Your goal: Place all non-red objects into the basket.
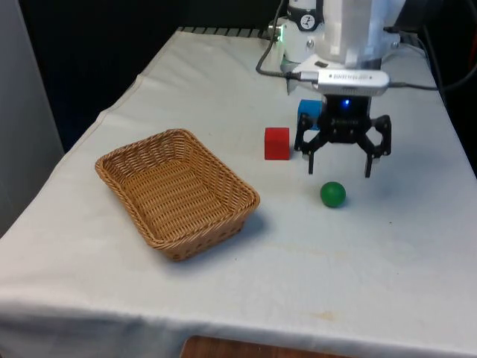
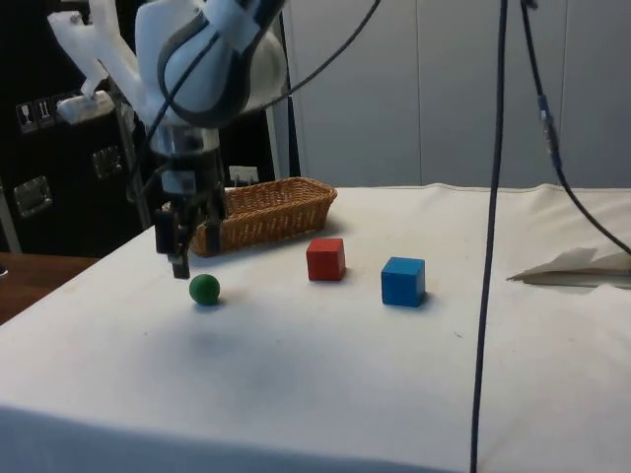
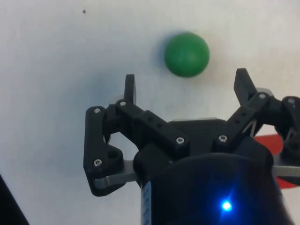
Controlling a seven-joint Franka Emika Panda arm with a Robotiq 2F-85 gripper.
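The table [image 1: 223,89] under its white cloth carries everything, and the biggest thing on it is the wicker basket [image 1: 177,192], sitting toward the front view's left with nothing in it yet. Next comes the gripper [image 1: 339,171], hanging with its fingers spread wide and holding nothing, just above and slightly behind the green ball [image 1: 333,195]. The blue block [image 2: 403,281] and the red block [image 2: 325,259] sit side by side behind it, apart from each other and from the ball. The ball looks light and hard, likely smooth, so it may roll away if nudged; closing on its widest middle seems safest. Nothing lies between the ball and the basket, though the red block stands near that path and must stay put.
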